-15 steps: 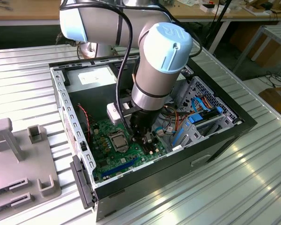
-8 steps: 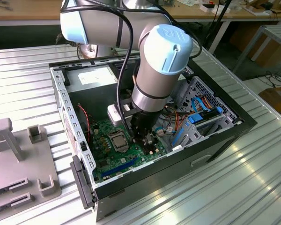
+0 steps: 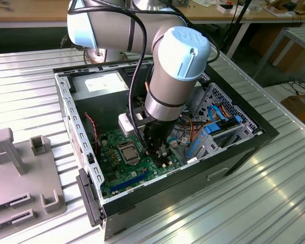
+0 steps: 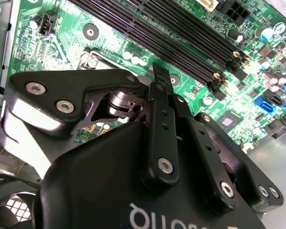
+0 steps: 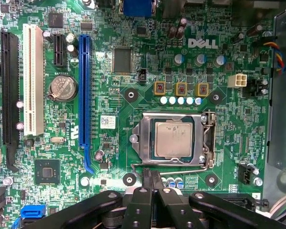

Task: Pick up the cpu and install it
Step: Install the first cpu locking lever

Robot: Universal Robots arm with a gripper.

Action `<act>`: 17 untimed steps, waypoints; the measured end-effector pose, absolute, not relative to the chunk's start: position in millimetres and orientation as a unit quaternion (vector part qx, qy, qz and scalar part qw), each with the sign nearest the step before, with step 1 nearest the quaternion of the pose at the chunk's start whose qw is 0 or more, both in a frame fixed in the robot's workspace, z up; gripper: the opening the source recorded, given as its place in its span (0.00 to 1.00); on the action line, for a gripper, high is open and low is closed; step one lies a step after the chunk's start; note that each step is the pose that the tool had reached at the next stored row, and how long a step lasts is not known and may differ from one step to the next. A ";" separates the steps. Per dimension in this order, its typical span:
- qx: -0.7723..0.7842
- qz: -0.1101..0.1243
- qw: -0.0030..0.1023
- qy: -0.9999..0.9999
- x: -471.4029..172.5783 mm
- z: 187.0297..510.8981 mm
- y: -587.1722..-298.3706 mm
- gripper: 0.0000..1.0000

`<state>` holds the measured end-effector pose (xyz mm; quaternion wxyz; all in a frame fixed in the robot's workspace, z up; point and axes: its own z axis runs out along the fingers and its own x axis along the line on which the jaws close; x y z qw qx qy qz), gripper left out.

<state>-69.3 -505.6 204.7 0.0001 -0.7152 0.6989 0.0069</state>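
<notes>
Ribbed metal counter carries open computer case; cpu seated in socket; hand closed, empty, at cpu's 6 o'clock in first wrist view.

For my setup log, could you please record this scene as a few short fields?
cpu: seated in the socket, silver top showing
socket: metal frame around the chip, on the green motherboard
gripper: fingers together, holding nothing, hovering above the board beside the socket
enclosure: open computer case on a ribbed metal table
arm: reaching down into the case
</notes>
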 end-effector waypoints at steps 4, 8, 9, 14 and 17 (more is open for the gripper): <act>-0.715 0.007 0.000 0.699 -68.5 203.4 -505.8 0.11; -0.715 0.007 0.000 0.699 -66.5 201.7 -506.0 0.11; -0.715 0.007 0.000 0.699 -66.4 201.3 -506.0 0.11; -0.715 0.007 0.000 0.699 -66.1 197.9 -506.1 0.11; -0.715 0.007 0.000 0.699 -66.1 199.9 -506.0 0.11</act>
